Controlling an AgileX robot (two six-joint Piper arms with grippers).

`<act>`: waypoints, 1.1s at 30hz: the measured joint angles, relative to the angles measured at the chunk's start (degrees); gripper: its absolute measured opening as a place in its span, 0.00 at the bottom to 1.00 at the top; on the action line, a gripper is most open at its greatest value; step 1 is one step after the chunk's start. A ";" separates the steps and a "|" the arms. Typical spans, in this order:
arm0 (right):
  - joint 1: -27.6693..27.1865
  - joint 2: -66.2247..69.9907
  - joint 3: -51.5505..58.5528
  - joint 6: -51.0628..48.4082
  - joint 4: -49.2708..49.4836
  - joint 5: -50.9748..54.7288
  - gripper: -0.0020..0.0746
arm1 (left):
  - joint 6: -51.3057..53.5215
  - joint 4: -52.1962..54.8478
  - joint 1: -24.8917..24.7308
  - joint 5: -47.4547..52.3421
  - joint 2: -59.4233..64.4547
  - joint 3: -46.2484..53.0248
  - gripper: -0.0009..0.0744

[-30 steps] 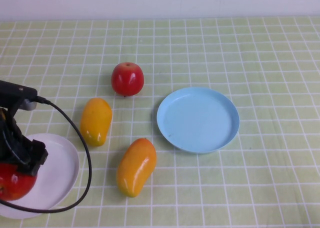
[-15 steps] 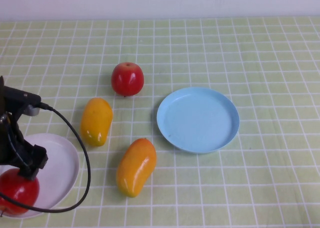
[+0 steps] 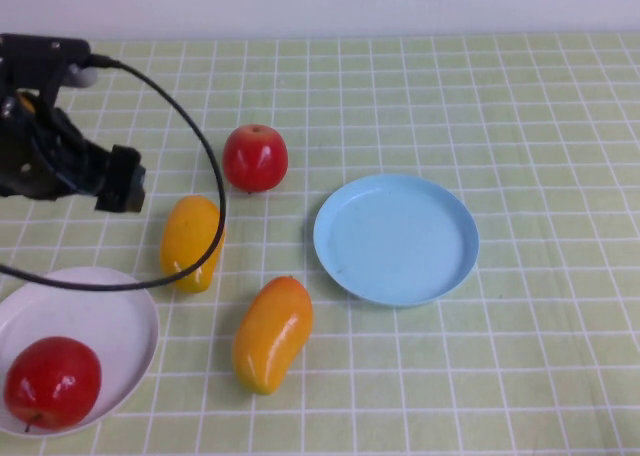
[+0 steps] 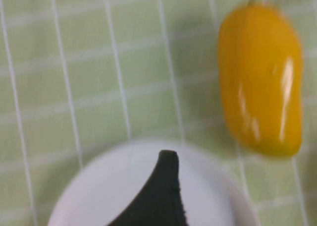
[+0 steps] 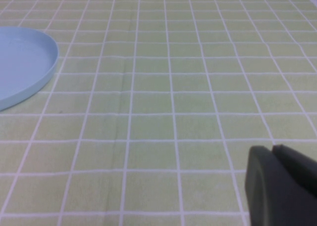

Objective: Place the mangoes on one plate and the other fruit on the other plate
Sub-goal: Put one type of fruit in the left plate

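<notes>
Left gripper (image 3: 120,179) is lifting away empty, fingers unclear; 1 apple (image 3: 53,382) now sitting on white plate (image 3: 130,316). Right gripper (image 5: 280,186) idling, can't tell.

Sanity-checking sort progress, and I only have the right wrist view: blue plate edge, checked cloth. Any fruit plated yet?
Observer: Yes, one apple sits on the white plate, at the near left of the table.
Operator: Mangoes?
Observer: Both mangoes lie on the cloth between the two plates. The blue plate holds nothing.
Operator: Where are the arms?
Observer: The left gripper hovers over the cloth, left of the second apple, which is unplated. The right gripper shows only in your view, over cloth beside the blue plate.
</notes>
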 joint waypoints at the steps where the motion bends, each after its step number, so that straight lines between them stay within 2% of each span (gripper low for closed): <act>1: 0.00 0.00 0.00 0.00 0.00 0.00 0.01 | 0.25 -0.17 -0.59 -1.16 1.14 -1.72 0.90; 9: 0.00 0.00 0.00 0.00 0.00 0.00 0.01 | 7.01 -2.94 -6.08 -6.30 17.11 -16.79 0.90; 18: 0.00 0.00 0.00 0.00 0.00 0.00 0.01 | 14.16 -9.68 -7.30 -7.45 29.00 -30.94 0.90; 24: 0.00 0.00 0.00 0.00 0.00 0.00 0.01 | 14.86 -10.32 -7.30 -7.86 33.57 -35.40 0.90; 33: 0.00 0.00 0.00 0.00 0.00 0.00 0.01 | 14.99 -10.20 -7.30 -8.07 36.98 -36.35 0.90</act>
